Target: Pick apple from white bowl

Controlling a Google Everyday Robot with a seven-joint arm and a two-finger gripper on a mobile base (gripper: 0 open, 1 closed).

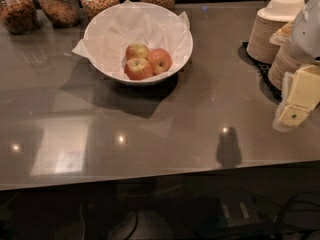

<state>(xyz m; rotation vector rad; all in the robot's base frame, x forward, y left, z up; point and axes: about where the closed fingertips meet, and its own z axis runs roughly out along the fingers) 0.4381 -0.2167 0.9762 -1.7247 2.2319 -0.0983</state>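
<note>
A: Where is the gripper (298,103)?

B: At the right edge of the frame, about halfway up, hanging over the grey counter (175,129) in front of the stacked tan bowls (266,33). Its pale yellow pads show, but whether it is spread or pressed together cannot be told. It holds nothing that can be seen.

A: And the apple (160,60)?

B: It lies in the white bowl (98,28), in the upper middle of the frame, well apart from the gripper. It is the reddest of the three and sits toward the right of the cluster, touching both others.

A: The others?

B: A paler yellow-red apple (137,50) sits behind it toward the upper left, and an orange-red apple (138,69) lies nearest the lower rim. All three rest on the crinkled white paper (150,24) lining the bowl, which spills over the rim.

A: Anything else up there?

B: Glass jars (59,4) of brown contents line the top edge of the frame, behind the bowl.
</note>
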